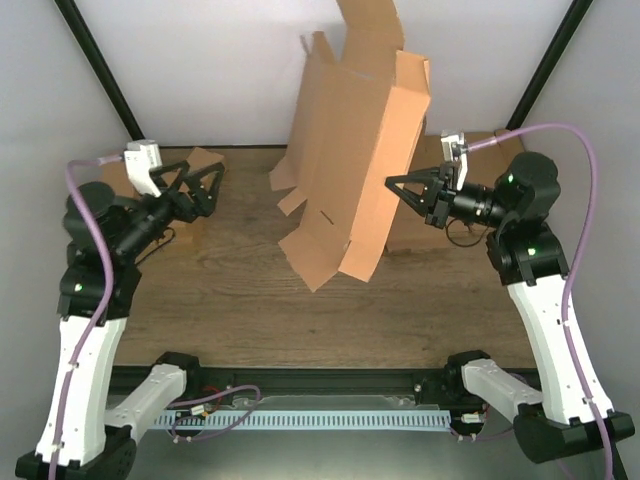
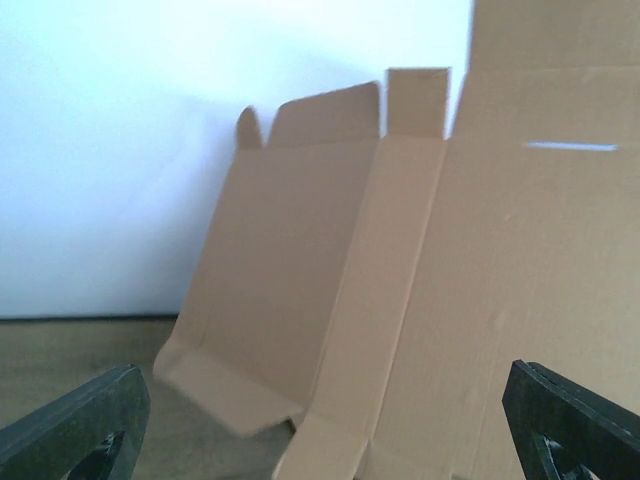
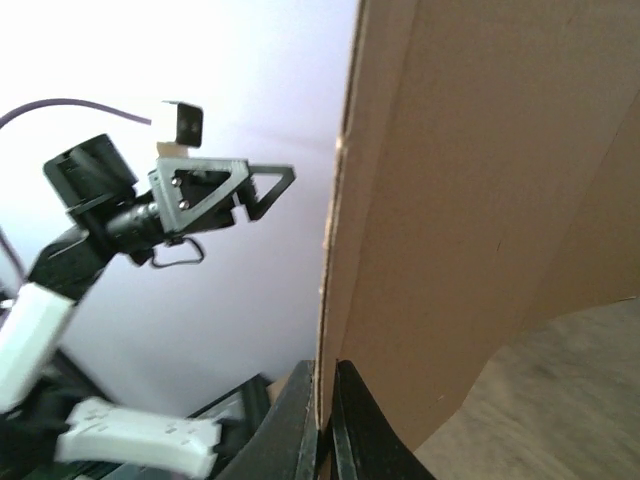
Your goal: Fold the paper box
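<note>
The paper box (image 1: 352, 150) is a large brown die-cut sheet with flaps and slits. It is held tilted in the air above the middle of the wooden table (image 1: 230, 300), leaning toward the back wall. My right gripper (image 1: 392, 184) is shut on its right edge; in the right wrist view the fingers (image 3: 300, 425) pinch the thin cardboard edge of the box (image 3: 470, 200). To the left, apart from the box, hangs my left gripper (image 1: 215, 180), open with nothing in it. In the left wrist view its fingers (image 2: 75, 430) stand wide, facing the box panels (image 2: 420, 300).
A smaller brown carton (image 1: 203, 160) lies behind my left gripper. More brown cardboard (image 1: 412, 238) lies on the table below and behind my right gripper. Black frame posts (image 1: 100, 70) stand at both back corners before the white wall.
</note>
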Motion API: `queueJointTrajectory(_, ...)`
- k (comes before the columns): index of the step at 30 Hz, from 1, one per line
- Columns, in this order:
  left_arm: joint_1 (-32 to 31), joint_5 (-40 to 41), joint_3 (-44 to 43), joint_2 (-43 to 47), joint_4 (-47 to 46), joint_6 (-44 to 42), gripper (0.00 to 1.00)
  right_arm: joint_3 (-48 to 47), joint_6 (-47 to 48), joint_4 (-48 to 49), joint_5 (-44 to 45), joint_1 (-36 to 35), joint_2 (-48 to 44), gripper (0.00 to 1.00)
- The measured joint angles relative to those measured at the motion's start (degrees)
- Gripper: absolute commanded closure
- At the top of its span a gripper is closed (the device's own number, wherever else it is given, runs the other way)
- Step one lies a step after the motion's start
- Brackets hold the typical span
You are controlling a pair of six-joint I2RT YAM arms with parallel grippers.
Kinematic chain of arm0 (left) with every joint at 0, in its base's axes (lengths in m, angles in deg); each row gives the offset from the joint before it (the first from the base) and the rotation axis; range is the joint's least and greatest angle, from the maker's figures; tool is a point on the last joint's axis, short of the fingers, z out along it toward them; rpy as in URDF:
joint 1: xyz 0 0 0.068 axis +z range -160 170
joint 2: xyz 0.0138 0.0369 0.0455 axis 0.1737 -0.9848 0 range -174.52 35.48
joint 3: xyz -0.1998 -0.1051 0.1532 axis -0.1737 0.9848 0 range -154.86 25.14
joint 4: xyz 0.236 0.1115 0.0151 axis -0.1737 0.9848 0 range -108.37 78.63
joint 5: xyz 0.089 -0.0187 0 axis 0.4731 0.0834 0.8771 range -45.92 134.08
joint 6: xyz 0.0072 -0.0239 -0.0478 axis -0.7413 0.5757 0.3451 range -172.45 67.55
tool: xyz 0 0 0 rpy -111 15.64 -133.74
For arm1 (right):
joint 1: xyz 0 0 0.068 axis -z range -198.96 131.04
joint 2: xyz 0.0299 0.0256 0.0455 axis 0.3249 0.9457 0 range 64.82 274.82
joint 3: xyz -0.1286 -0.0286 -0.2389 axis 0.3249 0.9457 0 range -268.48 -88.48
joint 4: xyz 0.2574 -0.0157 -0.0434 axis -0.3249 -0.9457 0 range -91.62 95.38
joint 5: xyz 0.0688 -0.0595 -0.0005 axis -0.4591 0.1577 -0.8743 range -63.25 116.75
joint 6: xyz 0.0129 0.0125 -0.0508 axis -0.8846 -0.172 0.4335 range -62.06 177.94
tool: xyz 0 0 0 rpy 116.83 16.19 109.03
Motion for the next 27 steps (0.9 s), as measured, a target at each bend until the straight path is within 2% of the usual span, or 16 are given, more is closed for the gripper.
queueJointTrajectory(5,0.00,1.51,-6.27,3.65,1.81,-1.88,0.00,-9.09,-1.44,-5.07,-9.64,0.00,6.47,0.99)
queueJointTrajectory(9,-0.04,1.33,-8.74,6.14,1.73,-2.56,0.00,-10.75,1.81,-14.34,-6.88,0.00,10.67,0.99)
queueJointTrajectory(12,-0.07,0.42,-8.94,5.68,2.14,-2.60,0.00,-11.04,4.81,-20.50,0.63,-0.02,14.99,0.99)
queueJointTrajectory(16,-0.09,-0.74,-7.48,3.10,2.82,-2.56,0.00,-12.68,10.14,-27.58,15.56,-0.13,24.20,0.99)
queueJointTrajectory(22,-0.09,-1.57,-2.36,1.33,3.63,-2.51,0.00,-21.62,19.56,-37.24,37.11,-1.79,39.32,0.99)
queueJointTrajectory(27,-0.09,-1.73,0.11,0.33,3.65,-2.73,0.00,-26.01,27.96,-41.03,51.10,-4.98,45.72,0.99)
